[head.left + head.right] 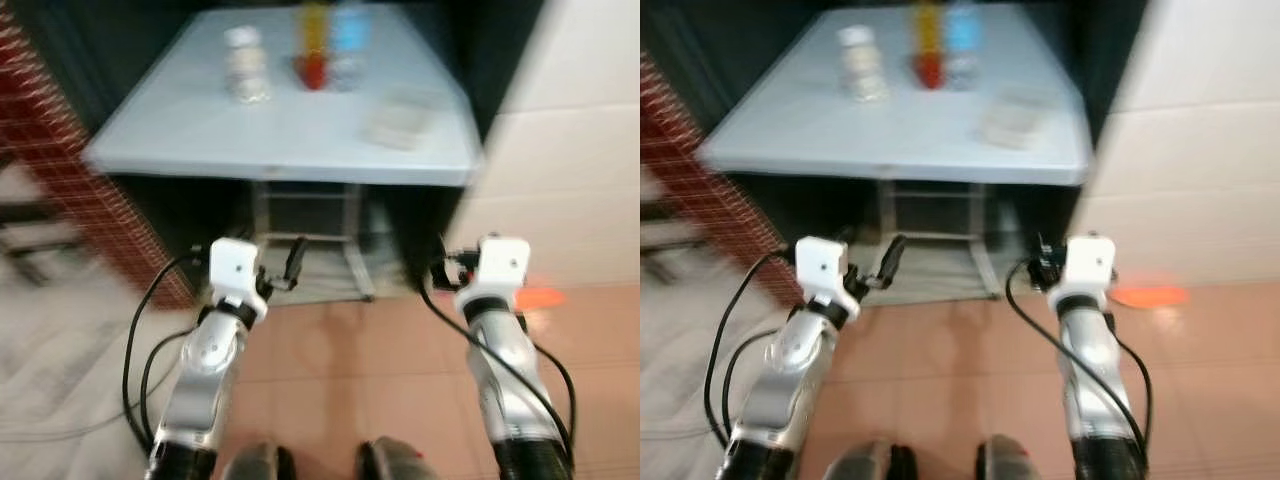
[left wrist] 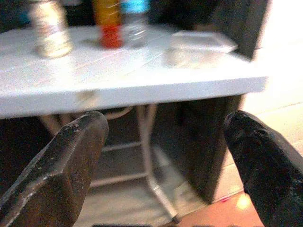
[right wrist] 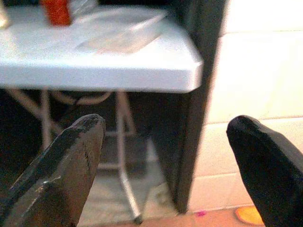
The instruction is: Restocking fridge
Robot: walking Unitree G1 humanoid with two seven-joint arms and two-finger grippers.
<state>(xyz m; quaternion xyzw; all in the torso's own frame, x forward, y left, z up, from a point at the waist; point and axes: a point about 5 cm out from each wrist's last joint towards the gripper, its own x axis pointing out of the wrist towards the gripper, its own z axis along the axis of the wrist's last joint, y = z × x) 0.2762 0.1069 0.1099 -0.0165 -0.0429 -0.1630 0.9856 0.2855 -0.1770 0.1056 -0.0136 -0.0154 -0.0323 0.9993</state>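
A white folding table (image 1: pixel 290 140) stands ahead, blurred in the head views. On it are a pale jar with a white lid (image 1: pixel 245 65), an orange and red bottle (image 1: pixel 313 45), a bottle with a blue top (image 1: pixel 349 40) and a flat clear plastic container (image 1: pixel 403 118). My left gripper (image 1: pixel 280 265) is held low in front of the table's near edge. Its fingers (image 2: pixel 71 161) are spread wide, open and empty. My right gripper (image 1: pixel 450 272) is at the same height near the table's right corner, with its fingers (image 3: pixel 265 165) also open and empty.
A white tiled wall stands close on the right of the table. A red patterned wall (image 1: pixel 60 150) runs along the left. Metal table legs (image 1: pixel 350 240) show beneath the top. An orange spot (image 1: pixel 540 297) lies on the tiled floor.
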